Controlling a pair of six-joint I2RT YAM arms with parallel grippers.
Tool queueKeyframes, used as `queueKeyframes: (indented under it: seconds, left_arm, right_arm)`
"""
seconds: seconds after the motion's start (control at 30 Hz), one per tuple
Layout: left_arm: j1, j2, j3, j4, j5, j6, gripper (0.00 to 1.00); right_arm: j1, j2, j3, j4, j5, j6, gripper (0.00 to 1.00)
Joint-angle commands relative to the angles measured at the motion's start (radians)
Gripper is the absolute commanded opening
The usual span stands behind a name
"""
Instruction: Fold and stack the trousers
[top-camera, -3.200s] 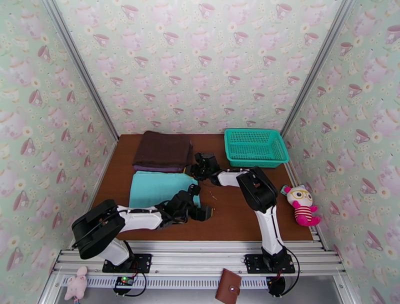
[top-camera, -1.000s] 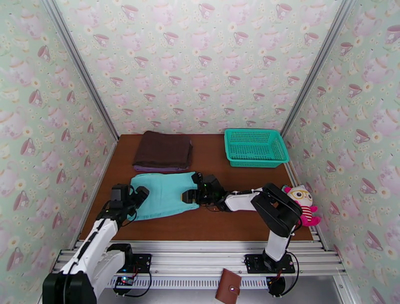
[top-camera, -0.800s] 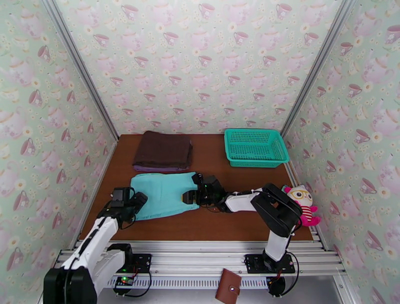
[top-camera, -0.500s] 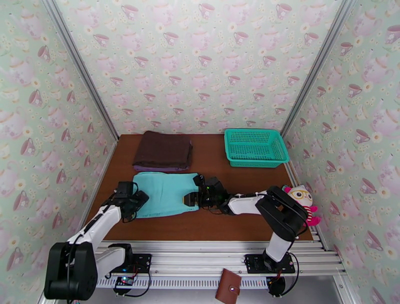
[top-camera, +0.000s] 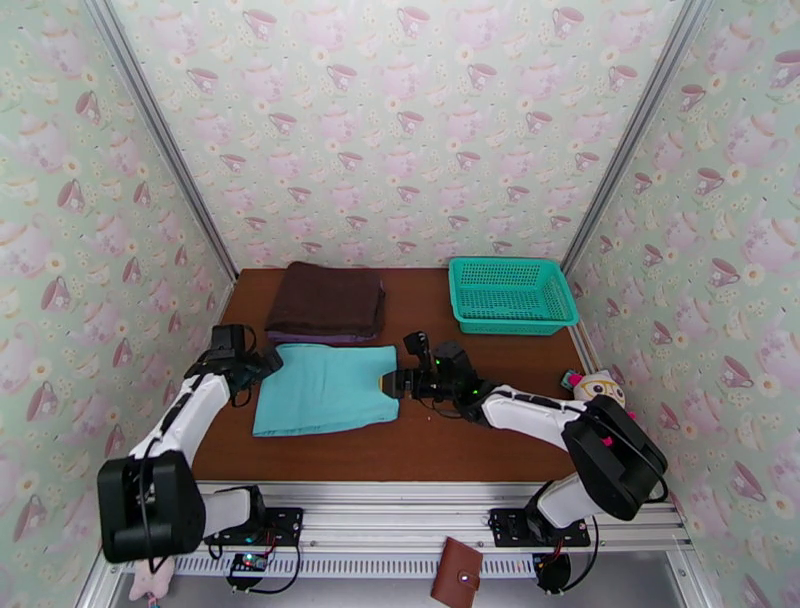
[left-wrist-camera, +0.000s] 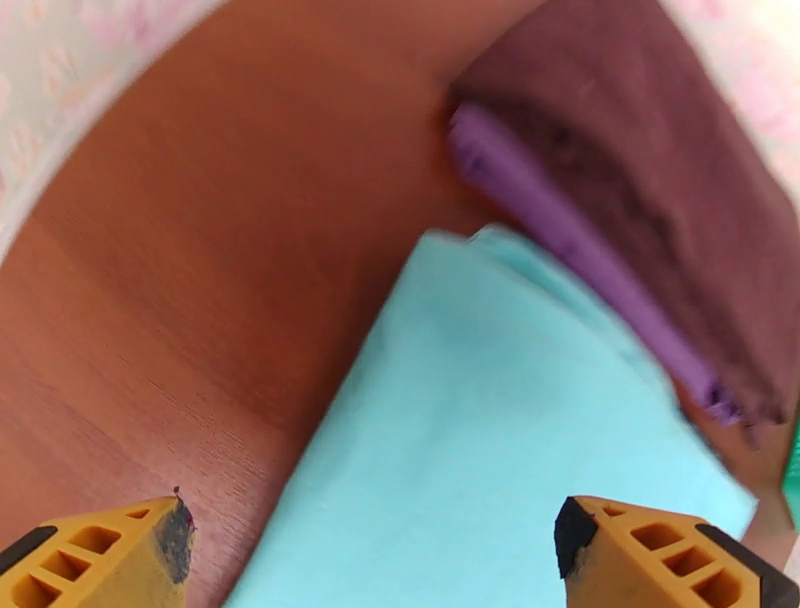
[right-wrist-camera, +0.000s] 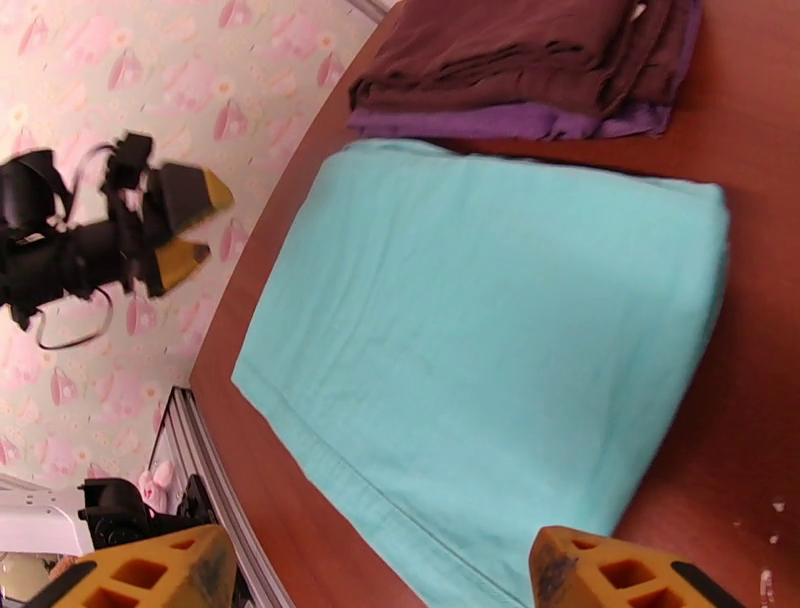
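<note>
Both let go: left gripper (left-wrist-camera: 372, 525) and right gripper (right-wrist-camera: 380, 560) now open beside the folded trousers (top-camera: 325, 390); stacking remains.

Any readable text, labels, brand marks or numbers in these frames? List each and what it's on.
No legible text anywhere.
On the wallpaper: a teacup and teapot pattern, no words.
On the trousers, the brown folded cloth and the basket: plain, no label or print visible.
On the plush toy and the brown wallet: too small to tell whether any tag carries text.
</note>
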Motion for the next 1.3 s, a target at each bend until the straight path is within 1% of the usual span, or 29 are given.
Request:
queueKeyframes:
  seconds: [0.0,0.07,0.2,0.27,0.3,0.4,0.43,0.47,0.5,0.6,0.63,0.67,0.73,0.77,0.8,0.87,0.93,1.03,1.1,1.2,1.27]
  left_arm:
    - [0.025,0.09,0.001,0.053,0.149,0.091,0.97]
    - [0.028,0.141,-0.002,0.08,0.186,0.092,0.98]
    - [0.028,0.196,-0.042,0.147,0.274,0.094,0.95]
    - [0.026,0.226,-0.046,0.156,0.309,0.087,0.91]
    - [0.017,0.24,-0.048,0.159,0.319,0.087,0.89]
    - [-0.009,0.271,-0.052,0.163,0.321,0.092,0.82]
    - [-0.014,0.28,-0.046,0.158,0.326,0.091,0.78]
    - [-0.02,0.284,-0.044,0.161,0.34,0.091,0.71]
    - [-0.034,0.282,-0.042,0.166,0.357,0.093,0.6]
    - [-0.097,0.263,-0.027,0.14,0.353,0.096,0.14]
    - [-0.126,0.256,-0.013,0.115,0.338,0.1,0.02]
    - [-0.154,0.249,-0.001,0.091,0.316,0.106,0.0]
    - [-0.223,0.223,0.021,0.039,0.259,0.118,0.0]
    - [-0.251,0.213,0.029,0.019,0.253,0.12,0.0]
    - [-0.292,0.2,0.041,-0.002,0.253,0.118,0.0]
    - [-0.372,0.176,0.078,-0.042,0.216,0.113,0.0]
    - [-0.46,0.165,0.148,-0.087,0.191,0.104,0.0]
    - [-0.565,0.199,0.325,-0.176,0.158,0.098,0.0]
    - [-0.616,0.249,0.457,-0.24,0.134,0.097,0.0]
    - [-0.661,0.348,0.67,-0.324,0.081,0.091,0.0]
    - [-0.669,0.422,0.819,-0.377,0.068,0.089,0.0]
  right_arm:
    - [-0.066,-0.048,-0.048,0.022,-0.097,0.032,0.84]
    - [-0.094,-0.074,-0.036,-0.037,-0.119,0.009,0.86]
    - [-0.11,-0.133,-0.017,-0.139,-0.081,-0.082,0.9]
    - [-0.119,-0.159,-0.028,-0.143,-0.058,-0.107,0.92]
    - [-0.127,-0.172,-0.039,-0.133,-0.045,-0.117,0.98]
    - [-0.159,-0.195,-0.078,-0.089,-0.042,-0.107,0.99]
    - [-0.173,-0.204,-0.097,-0.065,-0.043,-0.098,1.0]
    - [-0.186,-0.209,-0.113,-0.046,-0.041,-0.095,0.99]
    - [-0.199,-0.214,-0.128,-0.034,-0.037,-0.09,0.99]
    - [-0.245,-0.218,-0.147,-0.033,-0.054,-0.077,0.99]
    - [-0.265,-0.221,-0.153,-0.03,-0.062,-0.067,0.99]
    - [-0.282,-0.223,-0.159,-0.021,-0.071,-0.06,0.99]
    - [-0.321,-0.238,-0.175,-0.006,-0.079,-0.04,0.99]
    - [-0.334,-0.247,-0.184,-0.002,-0.077,-0.035,0.99]
    - [-0.349,-0.26,-0.198,0.005,-0.068,-0.028,0.99]
    - [-0.366,-0.28,-0.222,0.019,-0.05,-0.014,1.0]
    - [-0.381,-0.3,-0.24,0.019,-0.019,0.001,0.99]
    - [-0.401,-0.327,-0.277,0.025,0.038,0.039,1.0]
    - [-0.407,-0.332,-0.288,0.019,0.053,0.05,0.99]
    - [-0.409,-0.336,-0.293,0.023,0.044,0.043,1.0]
    - [-0.41,-0.334,-0.295,0.04,0.025,0.043,1.0]
